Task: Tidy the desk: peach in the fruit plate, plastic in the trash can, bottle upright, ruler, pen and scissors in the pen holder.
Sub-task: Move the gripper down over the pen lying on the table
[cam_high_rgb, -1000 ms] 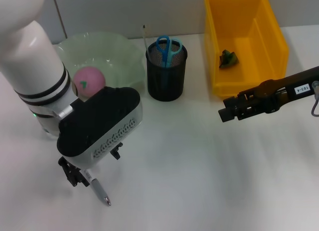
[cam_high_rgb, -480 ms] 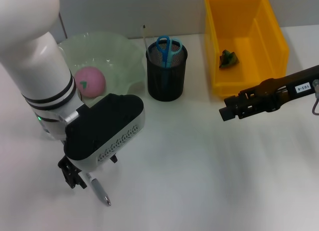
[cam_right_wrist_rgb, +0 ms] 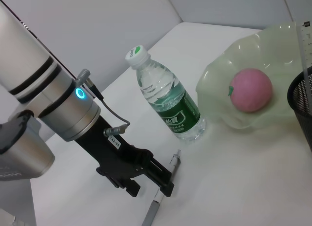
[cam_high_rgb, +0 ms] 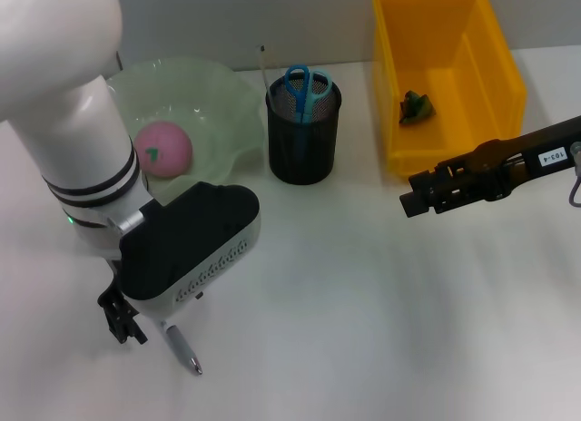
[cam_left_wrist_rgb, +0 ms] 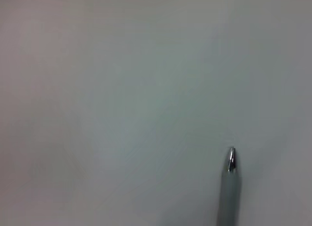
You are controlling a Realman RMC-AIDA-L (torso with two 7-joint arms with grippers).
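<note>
**Pen pick-up at the near-left of the desk — last item outstanding**

Step in hand: the pen (cam_high_rgb: 184, 350) lies flat on the white desk (cam_high_rgb: 363, 303), well apart from the pen holder (cam_high_rgb: 302, 135). By my reading it is the only item left. The peach (cam_high_rgb: 163, 149) sits in the fruit plate (cam_high_rgb: 218, 94), the plastic (cam_high_rgb: 416, 106) is in the yellow trash can (cam_high_rgb: 495, 67), the bottle (cam_right_wrist_rgb: 168, 102) stands upright, and the scissors (cam_high_rgb: 307, 87) and ruler (cam_high_rgb: 264, 67) are in the holder.

Left gripper (cam_right_wrist_rgb: 163, 179): low over the pen, fingers straddling the barrel near its upper end. In the right wrist view the jaws look apart, not clamped on it; contact cannot be confirmed.

Right gripper (cam_high_rgb: 410, 203): hovering mid-desk, just in front of the trash can, idle. Whether its fingers are apart or together I cannot tell.

Next move, as I judge it: close squarely across the thin barrel, lift, tip the pen toward vertical, carry it over the holder. Risk: a round, slim pen may roll or pivot in the grip.

View differences: the head view partly hides the left fingers behind the wrist housing and hides the bottle behind the arm. The right wrist view shows both. The left wrist view shows only the pen tip (cam_left_wrist_rgb: 231, 159) on bare desk, no fingers.
</note>
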